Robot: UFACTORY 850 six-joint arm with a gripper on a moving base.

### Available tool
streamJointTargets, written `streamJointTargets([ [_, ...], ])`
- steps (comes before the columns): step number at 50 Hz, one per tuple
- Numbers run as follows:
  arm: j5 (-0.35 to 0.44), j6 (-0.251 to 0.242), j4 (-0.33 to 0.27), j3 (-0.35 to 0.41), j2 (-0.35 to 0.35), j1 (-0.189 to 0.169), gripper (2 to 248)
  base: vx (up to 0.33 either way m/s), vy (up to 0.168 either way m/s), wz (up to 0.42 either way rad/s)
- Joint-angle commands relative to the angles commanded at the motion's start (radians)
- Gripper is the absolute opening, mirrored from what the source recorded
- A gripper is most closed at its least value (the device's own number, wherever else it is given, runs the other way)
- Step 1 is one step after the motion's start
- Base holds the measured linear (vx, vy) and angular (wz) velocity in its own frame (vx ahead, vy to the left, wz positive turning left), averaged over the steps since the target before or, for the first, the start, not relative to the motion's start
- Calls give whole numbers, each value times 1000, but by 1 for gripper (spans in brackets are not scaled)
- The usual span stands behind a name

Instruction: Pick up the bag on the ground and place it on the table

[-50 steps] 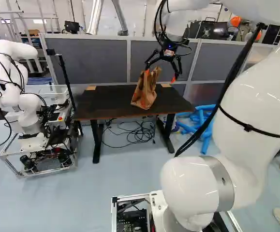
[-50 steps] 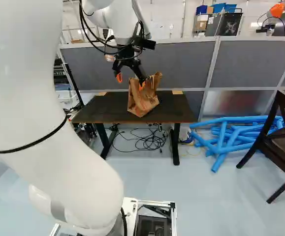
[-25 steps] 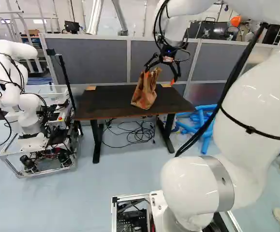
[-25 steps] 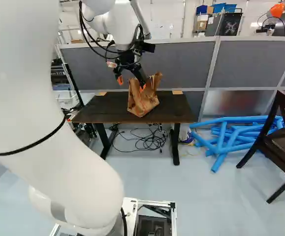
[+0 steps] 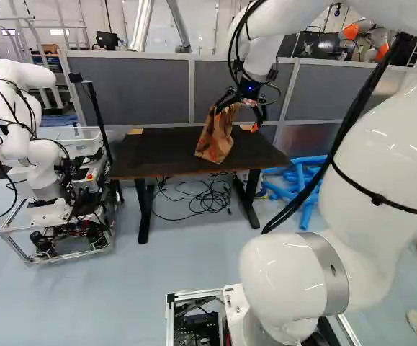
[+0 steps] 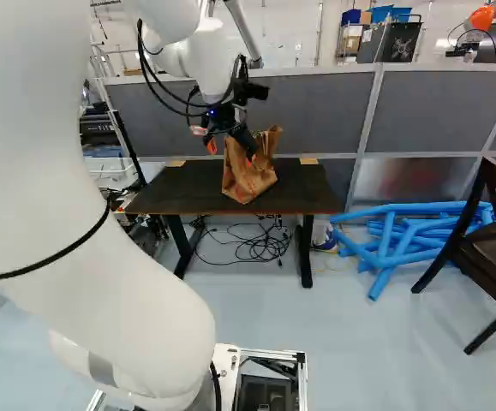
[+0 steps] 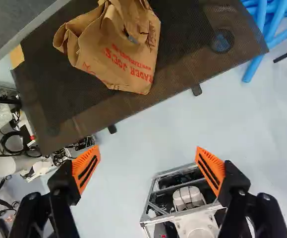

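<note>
The fingers (image 5: pixel 256 126) were open, w/ a wide gap btwn the orange pads (image 7: pixel 86 167) & nothing gripped. Per the wrist view, the paper bag (image 7: pixel 113 62) was ahead of them, red print on its side. It stood on the dark worktop (image 5: pixel 158 151), top edge crumpled; in both base views one finger overlapped its upper part, but can't tell re: contact. Tan patches (image 5: pixel 135 131) showed at the worktop's far corners. Black cables (image 5: pixel 208 198) lay in a tangle on the floor underneath, & a gray partition (image 5: pixel 136 86) stood behind. In the R base view, blue tubes (image 6: pixel 386 253) lay piled to the R of the worktop, nr. a dark chair (image 6: pixel 459 237). Another robot (image 5: pixel 17 83) stood at the L of the L base view.
</note>
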Motion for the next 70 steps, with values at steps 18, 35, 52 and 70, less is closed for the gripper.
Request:
streamJointTargets([
  [18,177,-31,-11,108,28,8,247,0,0,0],
  [35,378,-67,-23,231,59,17,247,0,0,0],
  [52,612,-108,-37,374,95,28,247,0,0,0],
  [70,853,-151,-51,521,133,39,247,0,0,0],
])
